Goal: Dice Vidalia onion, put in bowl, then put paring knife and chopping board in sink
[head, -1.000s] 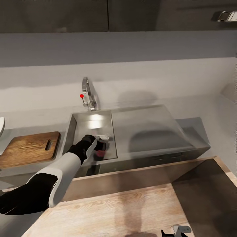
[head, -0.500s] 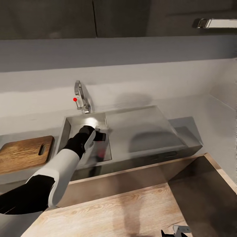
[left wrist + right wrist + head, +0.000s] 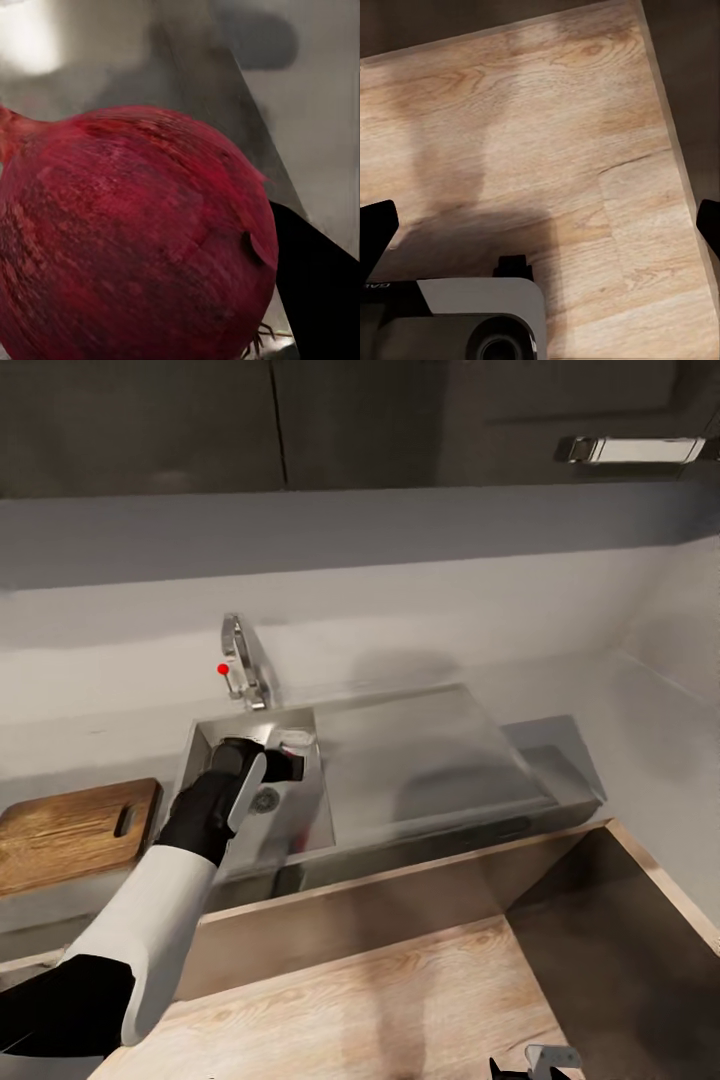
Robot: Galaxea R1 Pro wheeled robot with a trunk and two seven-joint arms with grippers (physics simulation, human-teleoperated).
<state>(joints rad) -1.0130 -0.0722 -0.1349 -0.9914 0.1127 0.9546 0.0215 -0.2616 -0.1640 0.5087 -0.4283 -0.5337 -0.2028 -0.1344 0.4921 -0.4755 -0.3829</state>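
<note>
While over the sink, left end effector grips onion — raised.

Left arm extended forward from lower left of head view, white forearm shell, black wrist section, reaching over sink basin. Left gripper low inside basin, fingers closed around Vidalia onion; one dark finger visible at onion's side in left wrist view. Right gripper at bottom edge of head view, well apart from left arm. Right wrist view: both dark fingers spread wide, nothing between them.
</note>
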